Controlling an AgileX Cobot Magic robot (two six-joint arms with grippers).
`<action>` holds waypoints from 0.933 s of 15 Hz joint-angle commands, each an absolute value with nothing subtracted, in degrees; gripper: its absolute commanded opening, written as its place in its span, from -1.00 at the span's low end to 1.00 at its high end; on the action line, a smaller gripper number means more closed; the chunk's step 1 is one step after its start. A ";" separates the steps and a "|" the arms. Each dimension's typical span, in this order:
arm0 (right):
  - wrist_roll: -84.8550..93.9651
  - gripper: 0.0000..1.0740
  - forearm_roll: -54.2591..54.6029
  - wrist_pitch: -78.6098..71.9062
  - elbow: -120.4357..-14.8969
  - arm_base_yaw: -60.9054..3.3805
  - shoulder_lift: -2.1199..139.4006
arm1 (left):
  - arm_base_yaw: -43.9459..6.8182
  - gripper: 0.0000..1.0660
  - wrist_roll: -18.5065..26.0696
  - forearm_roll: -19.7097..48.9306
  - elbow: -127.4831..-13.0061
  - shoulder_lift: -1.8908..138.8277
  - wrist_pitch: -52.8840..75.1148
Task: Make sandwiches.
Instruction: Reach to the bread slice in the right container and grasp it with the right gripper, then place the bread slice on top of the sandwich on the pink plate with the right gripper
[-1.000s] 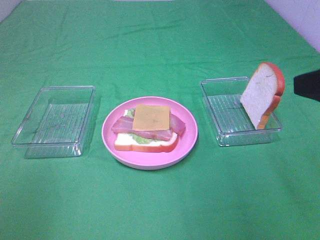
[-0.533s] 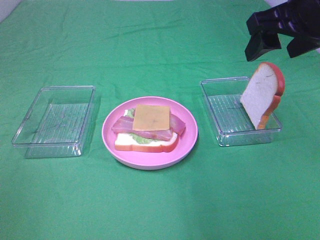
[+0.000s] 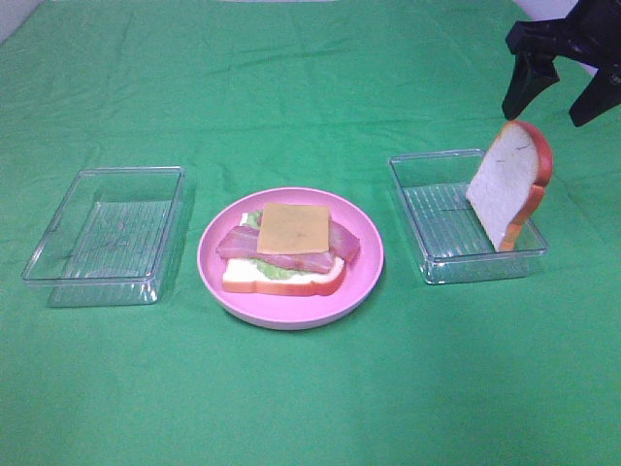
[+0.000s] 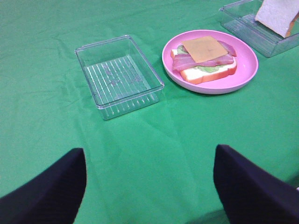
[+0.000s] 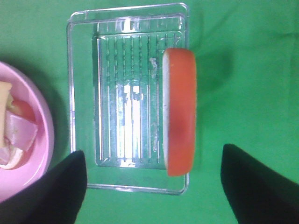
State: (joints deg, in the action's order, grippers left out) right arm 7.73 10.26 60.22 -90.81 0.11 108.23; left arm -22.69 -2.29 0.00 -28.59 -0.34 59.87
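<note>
Green cloth covers the tabletop (image 3: 310, 87) everywhere I look. Pink plate (image 3: 364, 282) sits in the middle between two clear plastic trays. On it I see the open sandwich stack (image 3: 289, 250): bottom bread slice (image 3: 281, 281), lettuce (image 3: 277, 271) poking out, bacon strips (image 3: 238, 245), and a cheese slice (image 3: 295, 227) flat on top. Second bread slice (image 3: 508, 180) stands on edge, tilted, leaning against the far right wall of the right tray (image 3: 437, 233), crust side facing away from the plate. Left tray (image 3: 102, 233) is near the plate on its other side, not touching it. My right gripper (image 3: 561, 83) hangs in the air above and just behind the standing slice, jaws spread wide, touching nothing; in the right wrist view that slice's red-orange crust (image 5: 180, 112) shows between the two dark fingers (image 5: 56, 196). My left gripper (image 4: 149, 186) is out of the overhead shot; the left wrist view shows its jaws spread apart, holding nothing, well back from the left tray and plate.
</note>
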 commanded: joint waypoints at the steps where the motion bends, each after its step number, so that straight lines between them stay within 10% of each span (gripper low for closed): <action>1: 10.31 0.34 11.34 59.87 -92.30 1.15 111.73 | -22.80 0.36 -2.75 0.00 -28.48 -1.20 59.24; 5: 12.49 0.25 14.04 60.73 -93.11 0.97 116.71 | -22.80 0.36 -2.75 0.00 -28.48 -1.20 59.24; 8: 13.12 -1.00 14.15 63.71 -93.22 0.97 116.94 | -22.80 0.36 -2.75 0.00 -28.48 -1.20 59.24; 14: 13.06 -1.00 19.14 64.69 -93.22 0.92 109.89 | -22.80 0.36 -2.75 0.00 -28.48 -1.20 59.24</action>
